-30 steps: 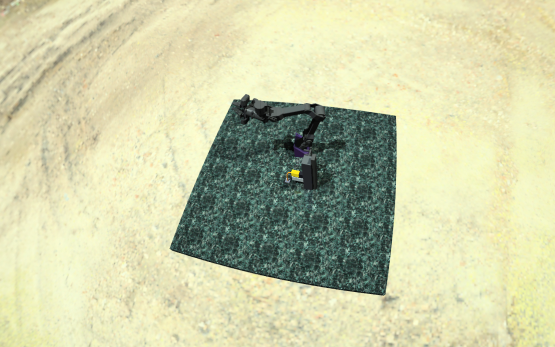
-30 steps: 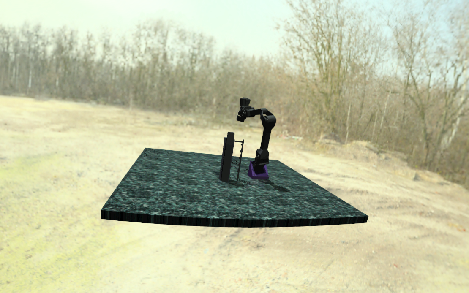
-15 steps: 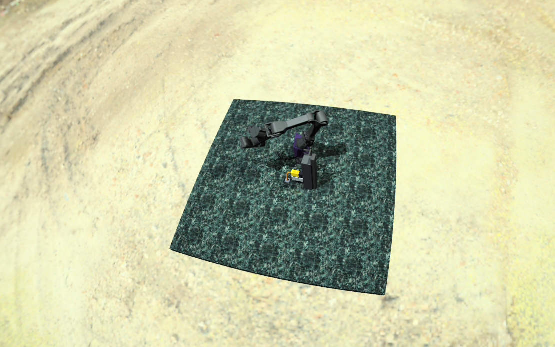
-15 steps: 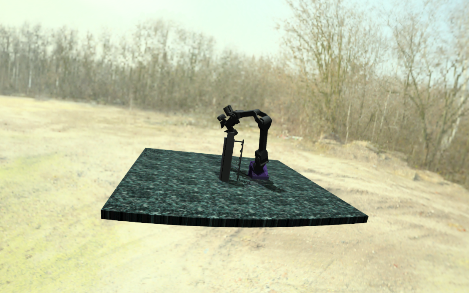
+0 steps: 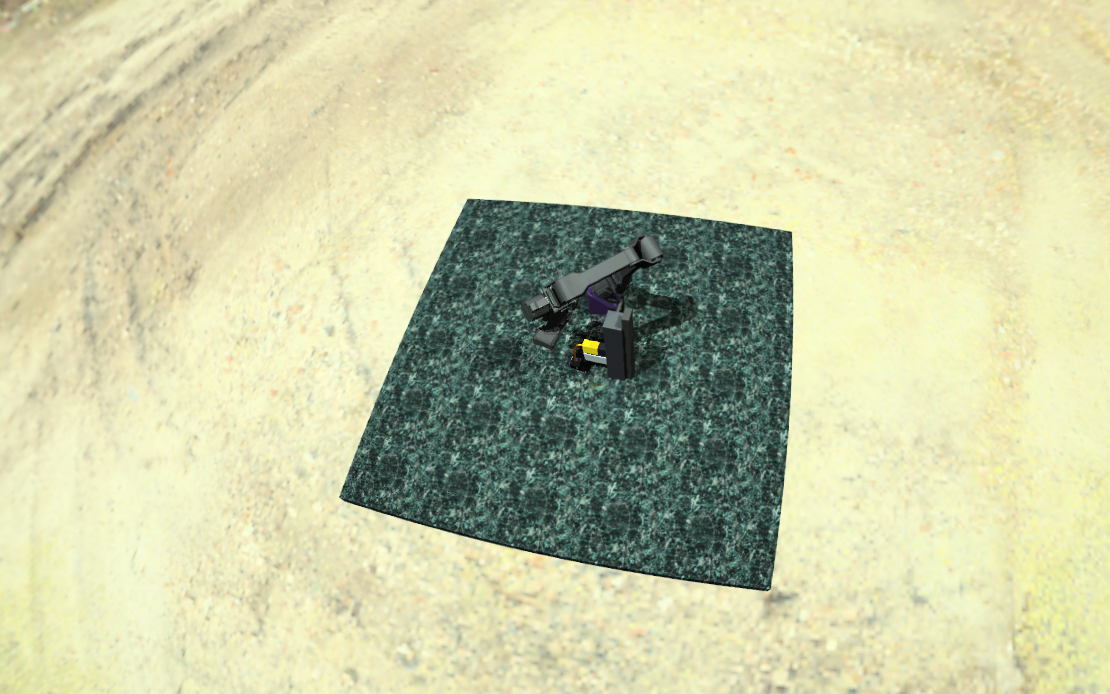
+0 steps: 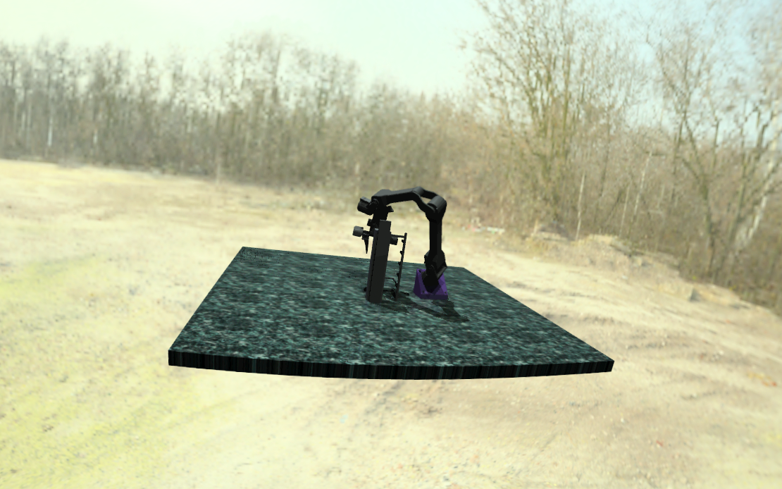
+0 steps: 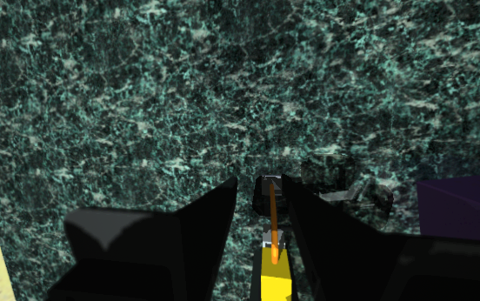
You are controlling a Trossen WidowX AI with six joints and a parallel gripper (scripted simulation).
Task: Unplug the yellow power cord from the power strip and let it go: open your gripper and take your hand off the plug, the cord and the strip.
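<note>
The black power strip (image 5: pixel 619 343) (image 6: pixel 373 257) stands upright on the mat. The yellow plug (image 5: pixel 589 347) (image 7: pixel 276 283) sticks out of its left face in the top view, with an orange cord (image 7: pixel 273 217) running from it to a dark end piece. My gripper (image 5: pixel 548 328) (image 6: pixel 365 244) (image 7: pixel 261 184) points down beside the upper part of the strip, to the left of the plug. Its fingers stand partly apart with nothing between them. In the wrist view the plug and cord show through the gap between the fingers, and the fingers do not touch them.
The arm's purple base (image 5: pixel 600 299) (image 6: pixel 429 286) (image 7: pixel 448 204) sits just behind the strip. A thin black ladder-like rail (image 6: pixel 400 262) stands between strip and base. All of it rests on a dark green marbled slab (image 5: pixel 491 474) (image 6: pixel 288 323) on sandy ground.
</note>
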